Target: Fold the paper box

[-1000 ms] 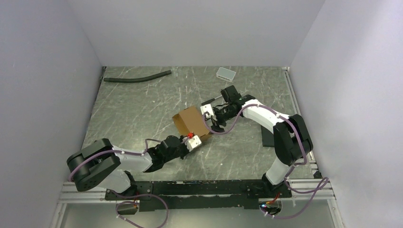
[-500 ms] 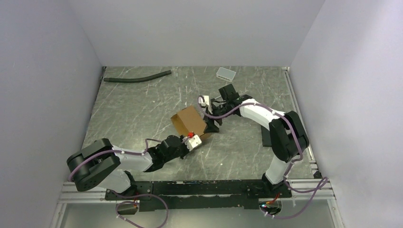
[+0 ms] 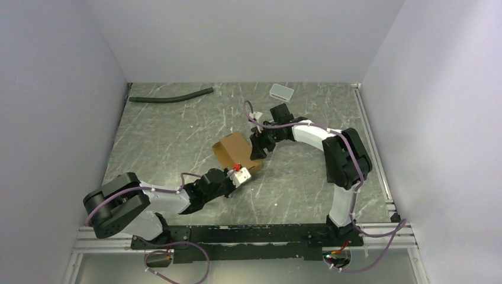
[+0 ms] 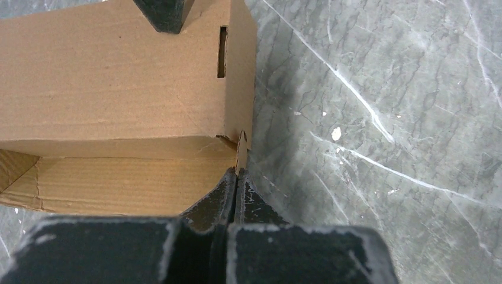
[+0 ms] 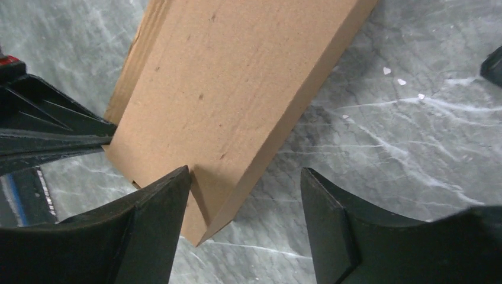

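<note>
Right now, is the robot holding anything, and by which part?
The left hand is shut on the plain brown cardboard box, pinching a thin flap edge at its open end's corner. The right hand is open around another corner, gripping nothing.

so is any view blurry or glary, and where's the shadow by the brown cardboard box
top external: soft even light, no glare, brown cardboard box small but sharp; left wrist: cardboard grain crisp, soft shadow on the grey marbled table right of it; right wrist: black fingers close up, slightly soft
</note>
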